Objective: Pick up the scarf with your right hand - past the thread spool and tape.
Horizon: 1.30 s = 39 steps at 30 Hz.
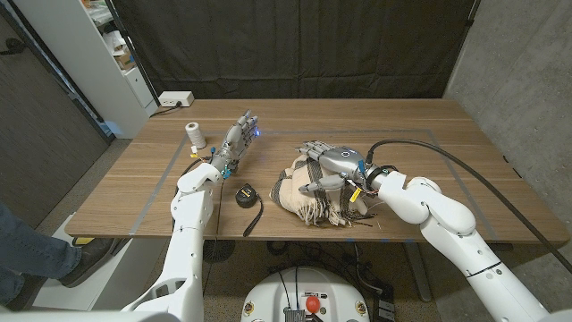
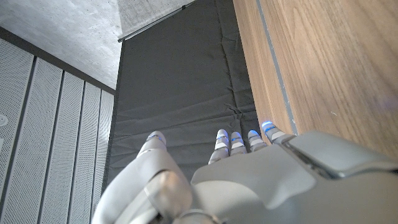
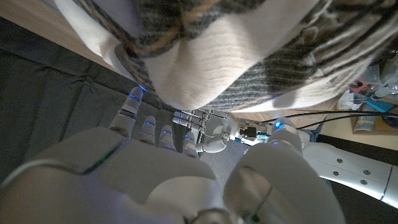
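Note:
The scarf (image 1: 302, 195), cream with grey and tan stripes and a fringe, lies bunched near the table's front edge at the middle. My right hand (image 1: 332, 166) is on top of it, fingers spread over the cloth and not closed around it. In the right wrist view the scarf (image 3: 236, 56) bulges just beyond the straight fingers of the right hand (image 3: 155, 180). To the left of the scarf are a black tape measure (image 1: 243, 193) and, farther back, a white thread spool (image 1: 195, 136). My left hand (image 1: 238, 139) stands between them with fingers straight and holds nothing; the left wrist view shows the left hand (image 2: 249, 180).
The wooden table (image 1: 429, 134) carries grey tape lines marking a rectangle. A white shelf unit (image 1: 98, 54) and a power strip (image 1: 176, 99) are at the back left. A person's leg and shoe (image 1: 36, 250) are at the lower left. A black curtain hangs behind.

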{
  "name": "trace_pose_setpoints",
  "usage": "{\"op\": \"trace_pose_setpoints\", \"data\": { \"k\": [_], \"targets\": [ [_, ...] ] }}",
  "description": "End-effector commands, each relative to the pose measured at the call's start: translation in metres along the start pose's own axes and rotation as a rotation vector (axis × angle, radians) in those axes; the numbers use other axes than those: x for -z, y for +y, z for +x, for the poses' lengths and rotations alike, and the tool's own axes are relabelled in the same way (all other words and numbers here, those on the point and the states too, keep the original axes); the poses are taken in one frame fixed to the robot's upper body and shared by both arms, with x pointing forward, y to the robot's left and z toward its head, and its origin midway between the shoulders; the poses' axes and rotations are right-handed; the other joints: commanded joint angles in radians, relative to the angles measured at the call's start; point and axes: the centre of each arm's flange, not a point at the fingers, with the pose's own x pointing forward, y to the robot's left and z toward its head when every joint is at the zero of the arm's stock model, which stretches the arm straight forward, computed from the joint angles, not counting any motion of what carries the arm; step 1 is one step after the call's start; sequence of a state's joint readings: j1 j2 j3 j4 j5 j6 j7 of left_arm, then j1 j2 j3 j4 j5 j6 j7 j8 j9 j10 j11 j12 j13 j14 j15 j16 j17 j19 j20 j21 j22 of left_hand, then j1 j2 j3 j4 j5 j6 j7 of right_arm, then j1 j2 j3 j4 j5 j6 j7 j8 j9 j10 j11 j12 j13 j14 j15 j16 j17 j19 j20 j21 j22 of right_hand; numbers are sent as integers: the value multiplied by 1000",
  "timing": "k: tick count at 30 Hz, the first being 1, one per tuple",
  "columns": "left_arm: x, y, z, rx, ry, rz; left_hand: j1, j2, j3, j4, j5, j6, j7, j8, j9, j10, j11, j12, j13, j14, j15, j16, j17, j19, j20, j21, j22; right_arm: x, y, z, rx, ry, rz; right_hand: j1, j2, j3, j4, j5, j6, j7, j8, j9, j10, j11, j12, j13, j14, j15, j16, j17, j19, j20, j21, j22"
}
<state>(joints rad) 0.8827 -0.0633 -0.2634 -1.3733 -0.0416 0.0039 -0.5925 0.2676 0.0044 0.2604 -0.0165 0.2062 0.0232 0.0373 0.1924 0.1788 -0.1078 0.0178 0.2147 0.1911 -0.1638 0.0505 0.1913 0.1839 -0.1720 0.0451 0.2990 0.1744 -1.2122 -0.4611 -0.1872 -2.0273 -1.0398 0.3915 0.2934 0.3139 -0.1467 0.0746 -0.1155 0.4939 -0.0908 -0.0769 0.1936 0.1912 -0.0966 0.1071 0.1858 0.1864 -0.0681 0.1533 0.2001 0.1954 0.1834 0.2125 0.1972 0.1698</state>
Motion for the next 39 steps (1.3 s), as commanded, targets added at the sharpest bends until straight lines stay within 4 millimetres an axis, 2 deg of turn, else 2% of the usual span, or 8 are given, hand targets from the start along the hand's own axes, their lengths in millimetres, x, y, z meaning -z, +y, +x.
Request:
{"op": "trace_pose_setpoints", "data": {
  "k": [1, 39],
  "targets": [
    [2, -1, -1, -2, 7, 0, -1, 8, 2, -7, -6, -1, 8, -1, 3, 2, -2, -1, 3, -2, 5, 2, 1, -129, 3, -2, 5, -3, 5, -2, -1, -3, -1, 9, 12, -6, -5, 7, 15, -3, 12, 0, 8, 1, 8, 1, -3, 2, 3, 3, 11, 4, 3, 5],
    [5, 0, 0, -2, 21, -2, -3, 12, 1, -12, -6, 1, 8, -1, 3, 5, -2, -1, 3, 1, 10, 2, 1, -125, 4, -14, 6, -4, 21, 0, -58, 9, 21, 52, 26, -4, -17, 13, 44, -16, 20, 0, 17, -15, 11, 2, 3, -6, 8, 3, 25, 4, 0, 5]
  ]
}}
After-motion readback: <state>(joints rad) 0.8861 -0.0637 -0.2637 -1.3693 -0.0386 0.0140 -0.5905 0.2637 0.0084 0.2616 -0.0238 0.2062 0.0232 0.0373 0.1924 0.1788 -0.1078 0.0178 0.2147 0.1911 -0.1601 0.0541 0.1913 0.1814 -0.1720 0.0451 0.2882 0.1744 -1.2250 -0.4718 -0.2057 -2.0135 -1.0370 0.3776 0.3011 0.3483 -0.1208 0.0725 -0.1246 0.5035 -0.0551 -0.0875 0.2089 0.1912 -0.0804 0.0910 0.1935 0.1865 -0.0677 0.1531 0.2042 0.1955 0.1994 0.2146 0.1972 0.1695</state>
